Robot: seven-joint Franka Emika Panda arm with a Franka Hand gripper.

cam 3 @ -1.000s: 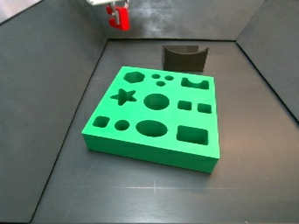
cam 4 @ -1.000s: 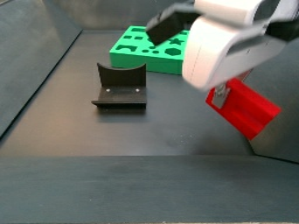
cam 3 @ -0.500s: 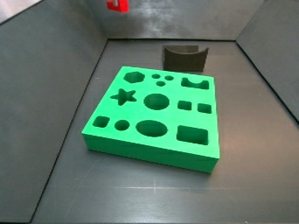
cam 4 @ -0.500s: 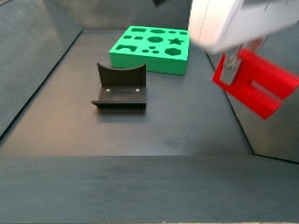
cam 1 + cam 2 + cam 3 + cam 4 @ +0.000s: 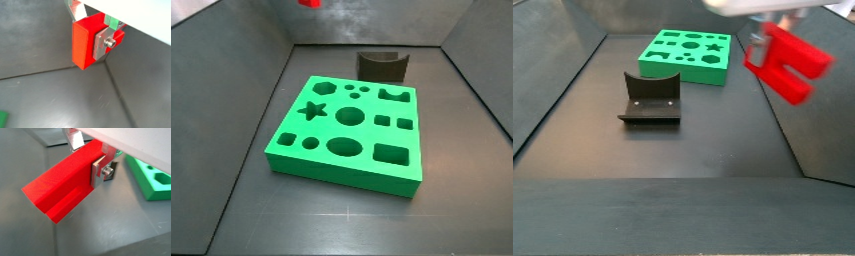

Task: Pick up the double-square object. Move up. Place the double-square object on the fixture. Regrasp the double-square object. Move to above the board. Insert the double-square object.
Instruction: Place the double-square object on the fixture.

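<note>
Tool (image 5: pixel 767 38) aloft — grips double-square object (image 5: pixel 787 63)

In a side view the gripper (image 5: pixel 776 14) is cut off by the top edge (so is the double-square object (image 5: pixel 309 3)). In a wrist view only a corner of the board (image 5: pixel 3 118) shows.

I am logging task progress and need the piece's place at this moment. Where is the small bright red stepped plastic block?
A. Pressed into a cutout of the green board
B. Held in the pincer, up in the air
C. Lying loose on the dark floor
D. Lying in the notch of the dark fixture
B: in both wrist views the pincer clamps the small bright red stepped plastic block, and in a side view the block hangs high above the floor, apart from the dark fixture and the large green board with cutouts.
</note>
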